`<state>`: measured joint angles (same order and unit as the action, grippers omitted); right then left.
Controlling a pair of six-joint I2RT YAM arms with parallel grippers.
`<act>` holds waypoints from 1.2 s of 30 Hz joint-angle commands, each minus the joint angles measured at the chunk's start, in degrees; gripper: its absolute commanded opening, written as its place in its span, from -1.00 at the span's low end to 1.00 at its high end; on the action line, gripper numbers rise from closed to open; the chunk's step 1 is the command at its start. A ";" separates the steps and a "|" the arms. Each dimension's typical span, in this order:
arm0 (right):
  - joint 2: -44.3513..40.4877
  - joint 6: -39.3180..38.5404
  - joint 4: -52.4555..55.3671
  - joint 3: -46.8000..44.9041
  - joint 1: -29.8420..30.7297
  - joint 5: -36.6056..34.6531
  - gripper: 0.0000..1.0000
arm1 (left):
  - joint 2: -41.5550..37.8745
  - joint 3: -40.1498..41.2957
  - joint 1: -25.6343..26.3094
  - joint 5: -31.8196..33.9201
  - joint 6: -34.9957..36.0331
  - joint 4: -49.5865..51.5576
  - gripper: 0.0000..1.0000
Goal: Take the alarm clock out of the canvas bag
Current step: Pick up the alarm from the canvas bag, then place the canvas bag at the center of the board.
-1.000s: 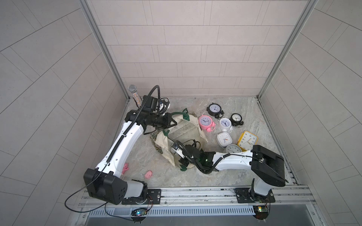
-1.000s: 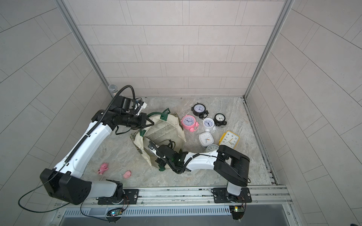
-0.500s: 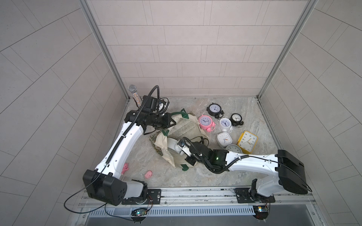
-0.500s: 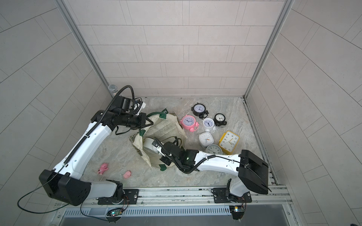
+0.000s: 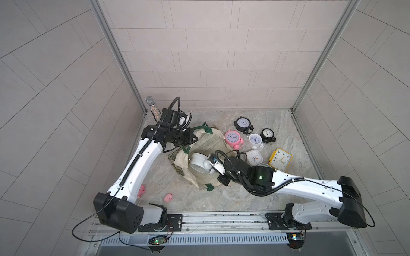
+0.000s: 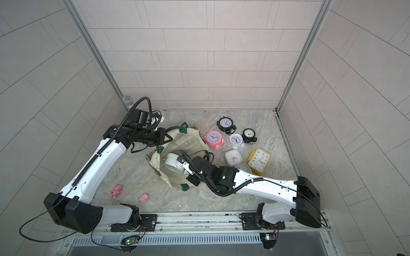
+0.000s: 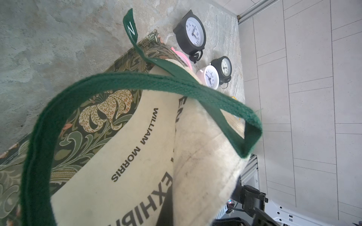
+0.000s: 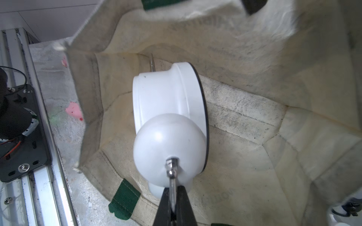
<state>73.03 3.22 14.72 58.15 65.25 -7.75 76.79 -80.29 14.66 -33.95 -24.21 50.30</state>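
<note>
alarm clock [image 8: 168, 101], handle pinched between right gripper [image 8: 172, 195] jaws, at canvas bag [image 8: 244, 137] mouth

alarm clock [image 8: 166, 103] against canvas bag [image 8: 254, 58], end effector [image 8: 173, 195] pinching handle [image 8: 172, 173]

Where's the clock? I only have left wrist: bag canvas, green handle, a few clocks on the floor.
Observer: The right wrist view shows the right gripper shut on the metal stem atop a white alarm clock.
Operator: Clear of the bag?
Observer: Not fully. In a top view the clock hangs over the open mouth of the canvas bag, with canvas around it.
Operator: Who holds the bag?
Observer: In a top view the left gripper is shut on the canvas rim, holding that side raised.
</note>
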 commanded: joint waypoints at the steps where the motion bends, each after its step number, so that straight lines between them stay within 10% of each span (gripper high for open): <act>1: -4.35 0.50 1.67 3.96 0.23 0.35 -1.00 | -1.56 -0.57 0.03 1.50 -0.75 -0.55 -1.00; 14: -14.26 4.57 16.16 11.84 -3.06 7.18 -1.00 | -1.27 -1.07 0.02 4.35 -2.07 -0.83 -1.00; 36: -28.08 13.56 31.87 14.78 -31.78 15.81 -1.00 | -0.97 -4.62 8.06 4.77 -24.30 -19.29 -1.00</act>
<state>46.24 15.55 48.71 70.26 34.63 6.57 76.88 -81.58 22.06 -29.58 -43.11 39.86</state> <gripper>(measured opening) 0.051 0.058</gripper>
